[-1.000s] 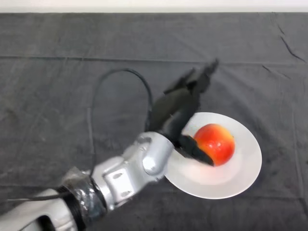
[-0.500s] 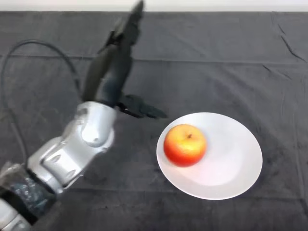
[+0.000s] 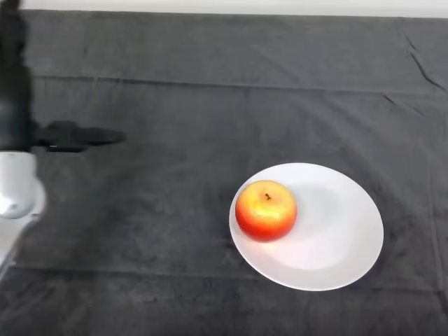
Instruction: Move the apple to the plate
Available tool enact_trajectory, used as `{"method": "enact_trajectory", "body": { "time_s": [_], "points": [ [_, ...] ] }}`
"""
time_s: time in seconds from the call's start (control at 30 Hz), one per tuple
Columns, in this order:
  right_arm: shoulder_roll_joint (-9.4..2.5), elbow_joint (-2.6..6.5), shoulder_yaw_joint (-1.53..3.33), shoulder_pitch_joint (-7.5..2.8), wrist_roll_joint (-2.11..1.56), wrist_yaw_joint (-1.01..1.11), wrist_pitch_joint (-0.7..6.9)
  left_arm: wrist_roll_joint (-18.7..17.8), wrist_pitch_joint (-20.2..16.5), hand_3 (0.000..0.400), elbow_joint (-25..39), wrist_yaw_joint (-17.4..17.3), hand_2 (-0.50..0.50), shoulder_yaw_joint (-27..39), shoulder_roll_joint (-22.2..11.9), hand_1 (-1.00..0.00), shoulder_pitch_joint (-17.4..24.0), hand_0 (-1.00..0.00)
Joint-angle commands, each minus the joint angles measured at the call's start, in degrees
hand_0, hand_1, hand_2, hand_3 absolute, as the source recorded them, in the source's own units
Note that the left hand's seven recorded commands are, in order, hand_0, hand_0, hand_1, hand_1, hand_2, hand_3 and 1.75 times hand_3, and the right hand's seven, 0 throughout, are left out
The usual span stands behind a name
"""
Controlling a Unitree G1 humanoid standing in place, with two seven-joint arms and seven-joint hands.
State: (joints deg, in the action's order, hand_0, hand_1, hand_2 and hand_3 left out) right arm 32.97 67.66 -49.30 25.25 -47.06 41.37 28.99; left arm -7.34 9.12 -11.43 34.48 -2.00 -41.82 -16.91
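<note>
While the apple [image 3: 266, 211] sat on the plate [image 3: 336, 245], nothing was touching it. It was red and yellow, with its small brown stem pointing up. It was found on the left part of the plate, close to the left rim. The plate was white and round, and it lay flat on the table [image 3: 210, 105], to the right and a bit toward the near side. The right part of the plate was bare and white.

The table was covered by a dark grey cloth. Some folds could be seen in the cloth, running across it on the far side, and a few thin creases were seen at the far right.

The robot hand [image 3: 14, 105] was seen at the far left edge, well apart from the apple and the plate. It was black, and most of it was cut off by the edge of the view. One black part [image 3: 80, 136] was stuck out straight to the right, low over the cloth. Nothing was held by the robot hand, and it looked open and loose. Below it, the silver-grey arm [image 3: 17, 192] was seen at the left edge, coming up from the near left corner.
</note>
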Motion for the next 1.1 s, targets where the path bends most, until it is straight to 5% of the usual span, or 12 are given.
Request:
{"method": "enact_trajectory", "body": {
  "time_s": [0.03, 0.67, 1.1],
  "points": [
    [1.59, 0.26, -0.92, -0.77, -0.44, 0.11, -0.07, -0.4, 1.3, 0.000, 0.6, 1.0, 0.00, 2.5, -3.6, 0.00, 1.9, 0.00],
    [1.57, 0.20, -0.93, -0.79, -0.47, 0.06, -0.04, -2.7, 7.9, 0.000, -9.1, 1.1, 0.00, 20.7, -3.5, 0.00, 8.3, 0.00],
    [1.61, 0.27, -0.95, -0.77, -0.49, 0.08, -0.01, -1.7, 11.2, 0.000, -14.6, 2.9, 0.00, 27.3, -1.4, 0.00, 7.4, 0.00]
  ]
}}
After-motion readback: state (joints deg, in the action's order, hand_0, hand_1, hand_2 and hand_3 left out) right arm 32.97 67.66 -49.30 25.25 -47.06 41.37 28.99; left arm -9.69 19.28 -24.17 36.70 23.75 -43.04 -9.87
